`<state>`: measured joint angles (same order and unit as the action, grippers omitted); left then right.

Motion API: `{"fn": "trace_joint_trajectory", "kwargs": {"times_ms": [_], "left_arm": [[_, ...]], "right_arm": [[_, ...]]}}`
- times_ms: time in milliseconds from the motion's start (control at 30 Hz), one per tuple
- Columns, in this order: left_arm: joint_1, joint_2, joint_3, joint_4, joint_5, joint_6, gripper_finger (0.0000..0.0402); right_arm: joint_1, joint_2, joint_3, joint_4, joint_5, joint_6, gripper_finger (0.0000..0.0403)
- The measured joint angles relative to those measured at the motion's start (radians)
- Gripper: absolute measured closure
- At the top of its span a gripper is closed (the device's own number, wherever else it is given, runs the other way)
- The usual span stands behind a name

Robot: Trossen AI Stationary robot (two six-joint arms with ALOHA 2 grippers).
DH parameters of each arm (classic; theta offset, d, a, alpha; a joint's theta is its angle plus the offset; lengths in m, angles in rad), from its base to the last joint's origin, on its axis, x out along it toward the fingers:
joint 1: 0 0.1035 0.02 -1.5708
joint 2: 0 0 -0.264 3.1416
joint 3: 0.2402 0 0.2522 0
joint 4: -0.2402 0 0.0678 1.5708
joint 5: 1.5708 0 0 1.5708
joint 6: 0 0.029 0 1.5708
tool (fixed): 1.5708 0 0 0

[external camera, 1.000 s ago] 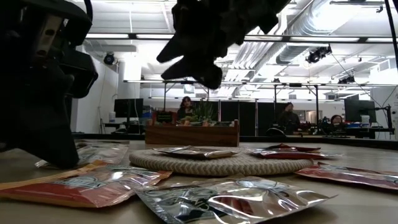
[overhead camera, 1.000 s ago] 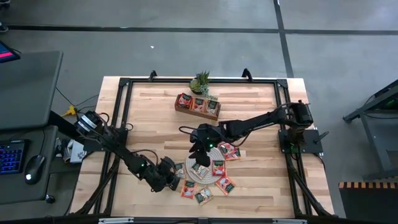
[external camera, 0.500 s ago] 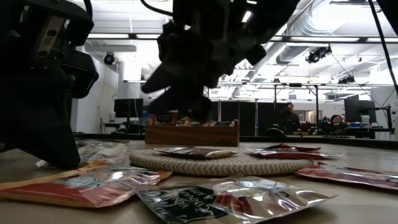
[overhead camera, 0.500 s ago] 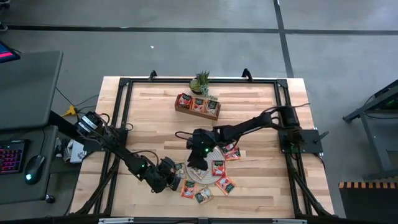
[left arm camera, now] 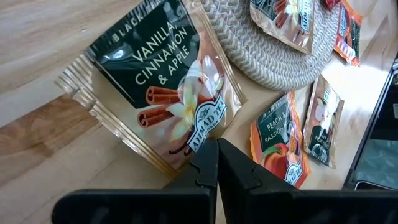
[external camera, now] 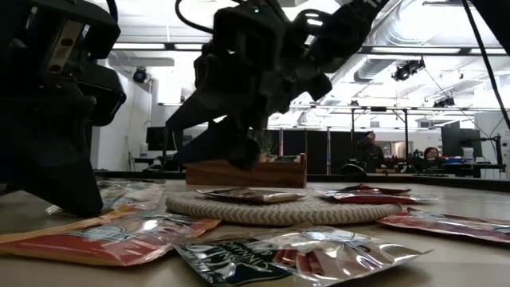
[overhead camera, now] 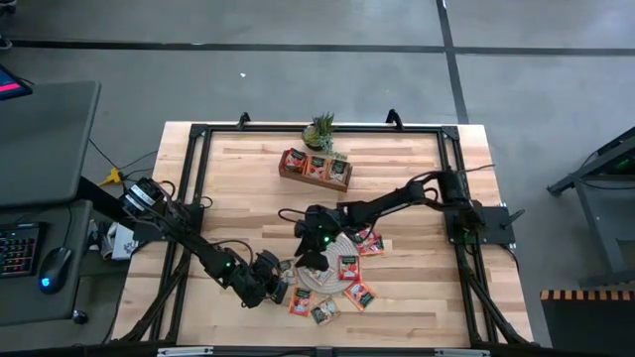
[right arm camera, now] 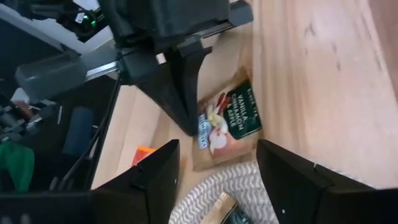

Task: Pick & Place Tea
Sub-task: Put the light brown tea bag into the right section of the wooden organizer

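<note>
Over woven mat [overhead camera: 319,273], open right pincer [overhead camera: 310,260]

flat orange-red and green tea sachets [overhead camera: 348,268] lie scattered at the table's front, three more stand near its back.

Dark green sachet [left arm camera: 163,87]: "BLACK…", "VANILLA CINNAMON & APPLE", brand "AHMAD TEA". Orange sachet [left arm camera: 278,144] beside woven mat: "PEACH & PASSION…". Foil sachet [external camera: 299,259], low view: "CINNAM…" partly legible. Other sachet print too small to read.
</note>
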<state>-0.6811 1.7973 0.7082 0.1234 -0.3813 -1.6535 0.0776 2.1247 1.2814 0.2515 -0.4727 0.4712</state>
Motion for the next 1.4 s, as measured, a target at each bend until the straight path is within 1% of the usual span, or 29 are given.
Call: {"fn": "trace_joint_trajectory", "kwargs": {"times_ms": [167,300,400,667,1167,1300,1400], "left_arm": [[0.000,0.000,0.000,0.001,-0.001,0.001,0.0401],[0.000,0.000,0.000,0.002,-0.002,0.002,0.0402],[0.000,0.000,0.000,0.003,-0.002,0.003,0.0402],[0.000,0.001,-0.001,0.005,-0.009,0.006,0.0401],[0.000,0.001,-0.001,0.006,-0.014,0.006,0.0401],[0.000,0.001,-0.001,0.006,-0.016,0.006,0.0401],[0.000,0.001,-0.001,0.006,-0.019,0.006,0.0401]], "right_arm": [[-0.001,0.047,0.074,-0.031,0.036,-0.002,0.0190],[-0.001,0.097,0.157,-0.156,0.037,-0.032,0.0189],[-0.001,0.109,0.184,-0.188,0.035,-0.053,0.0189],[-0.006,0.114,0.177,-0.217,0.011,-0.057,0.0189],[0.002,0.142,0.179,-0.160,-0.029,-0.026,0.0190],[0.014,0.142,0.179,-0.160,-0.035,-0.028,0.0200],[0.025,0.143,0.178,-0.160,-0.034,-0.043,0.0219]]}}
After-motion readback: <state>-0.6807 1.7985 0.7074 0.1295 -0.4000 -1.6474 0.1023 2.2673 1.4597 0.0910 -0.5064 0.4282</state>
